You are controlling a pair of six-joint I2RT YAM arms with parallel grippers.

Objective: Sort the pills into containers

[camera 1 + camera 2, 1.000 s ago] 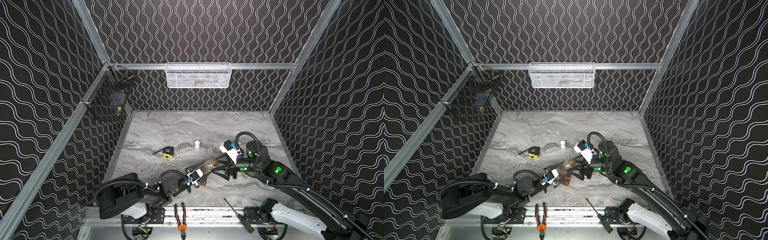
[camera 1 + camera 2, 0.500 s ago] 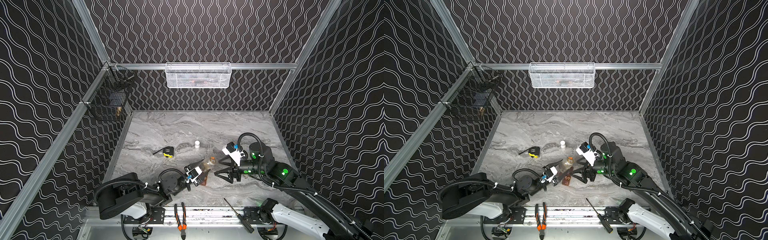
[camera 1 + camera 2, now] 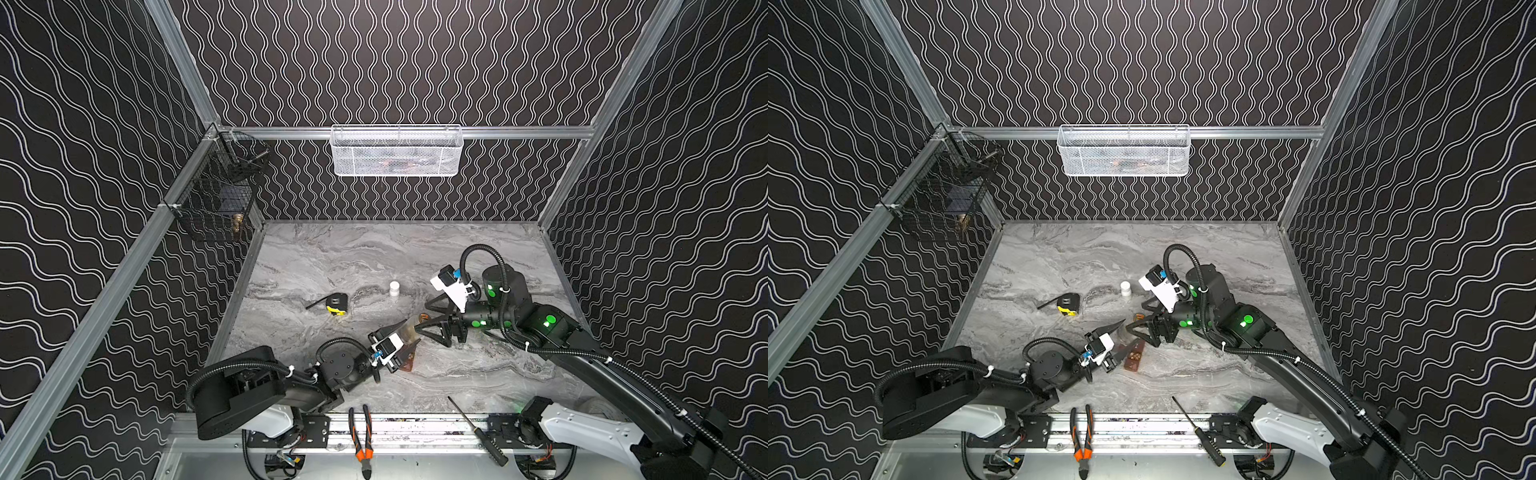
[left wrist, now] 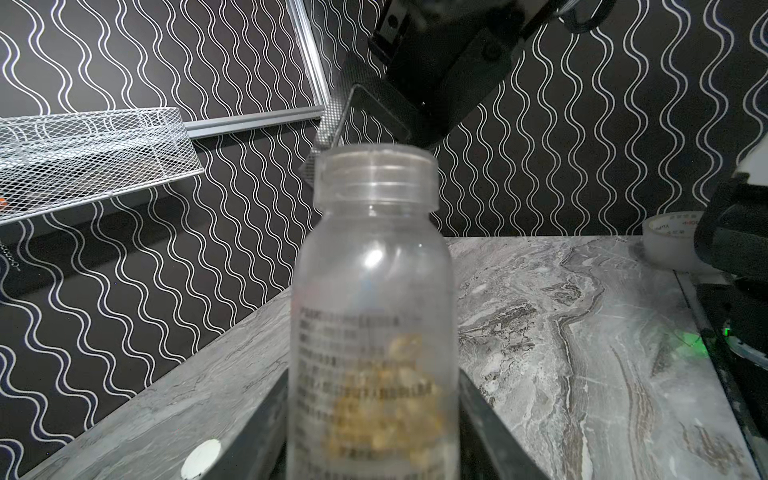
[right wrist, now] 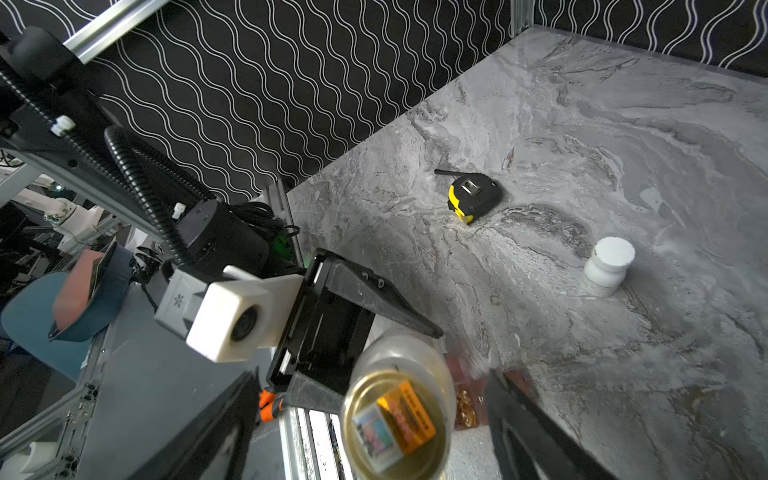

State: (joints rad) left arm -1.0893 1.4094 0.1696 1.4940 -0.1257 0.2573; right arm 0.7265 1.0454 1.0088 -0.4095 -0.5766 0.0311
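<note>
Now left end effector (image 3: 411, 331) grasping bottle (image 4: 374, 291), right end effector (image 3: 420, 317) released, packet (image 5: 395, 424) in right-wrist and top views.

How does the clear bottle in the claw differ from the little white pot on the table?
The clear bottle is see-through, showing yellowish pills; the white pot is opaque. The bottle is capped and clamped in the left gripper above the table; the pot stands free on the table. The bottle looks bigger than the pot. Both are round.

Walls (image 3: 395, 62) are black (white waves), table (image 3: 457, 374) grey-marbled — tape measure (image 3: 337, 303) yellow-black, containers (image 3: 1134, 360) reddish-brown.
</note>
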